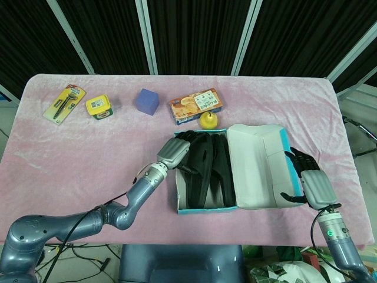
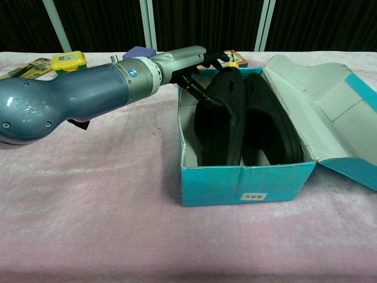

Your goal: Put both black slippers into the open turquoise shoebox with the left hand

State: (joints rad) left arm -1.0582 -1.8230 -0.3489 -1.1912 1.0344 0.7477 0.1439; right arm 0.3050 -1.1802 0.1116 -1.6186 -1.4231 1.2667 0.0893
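Note:
The open turquoise shoebox (image 1: 203, 210) (image 2: 247, 186) stands on the pink cloth right of centre, its lid (image 1: 259, 168) (image 2: 321, 100) folded out to the right. Both black slippers lie inside it side by side. The left slipper (image 1: 199, 171) (image 2: 217, 121) leans tilted against the right slipper (image 1: 222, 168) (image 2: 266, 121). My left hand (image 1: 175, 151) (image 2: 179, 60) is over the box's left wall, fingers (image 2: 199, 94) spread and touching the left slipper's edge without gripping it. My right hand (image 1: 310, 180) rests empty beside the lid's right edge, fingers apart.
Behind the box are a yellow toy (image 1: 207, 119) and an orange biscuit box (image 1: 195, 106). Further left stand a purple cube (image 1: 146, 101), a yellow tub (image 1: 98, 106) (image 2: 68, 59) and a packaged tool (image 1: 65, 102). My left forearm (image 2: 53, 106) crosses the table's left side.

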